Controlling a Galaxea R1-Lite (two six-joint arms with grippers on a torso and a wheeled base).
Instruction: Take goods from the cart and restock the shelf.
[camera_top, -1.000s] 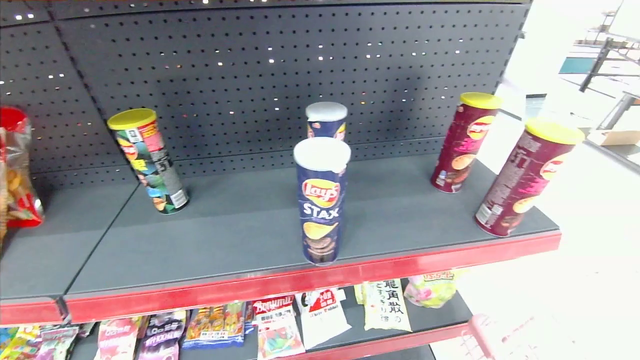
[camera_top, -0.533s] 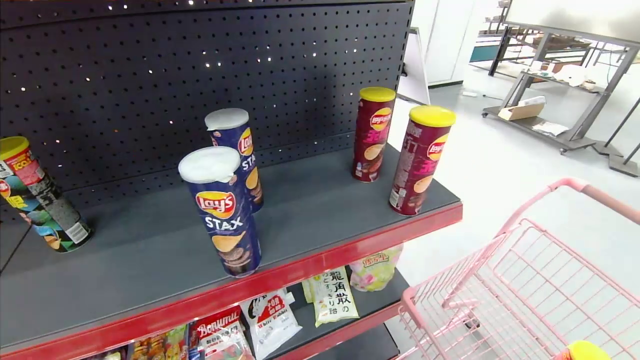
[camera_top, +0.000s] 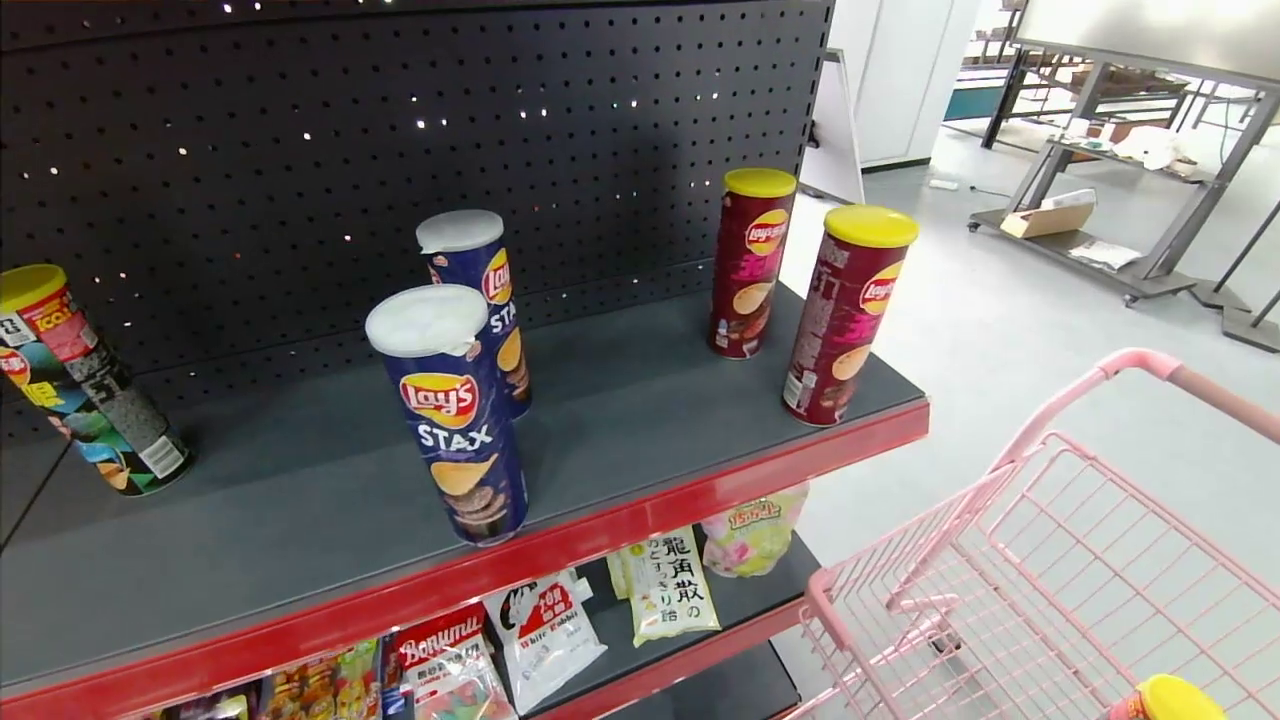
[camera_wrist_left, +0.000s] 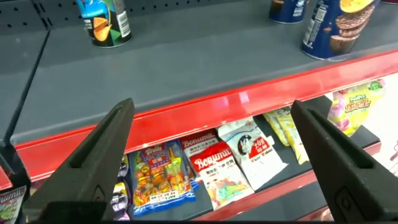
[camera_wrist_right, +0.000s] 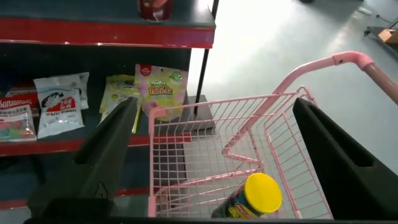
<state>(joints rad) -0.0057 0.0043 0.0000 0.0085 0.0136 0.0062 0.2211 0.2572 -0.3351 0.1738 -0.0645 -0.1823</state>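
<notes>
On the dark grey upper shelf with a red front edge, five tall crisp tubes stood upright. A blue tube with a white lid stood at the near edge, and a second blue tube stood just behind it by the perforated back panel. To the right were two maroon tubes with yellow lids, one far and one near the shelf's right corner. A multicoloured tube with a yellow lid stood well apart at the far left.

Flat snack bags lay in a row on the lower shelf.

The pink wire cart stood on the grey floor, right of the shelf and near its end. In it lay one yellow-lidded tube, low in the basket.

The left pincer was spread wide and gripped nothing, facing the red shelf edge above the snack bags. The right pincer was also spread wide and held nothing, above the cart's basket.
</notes>
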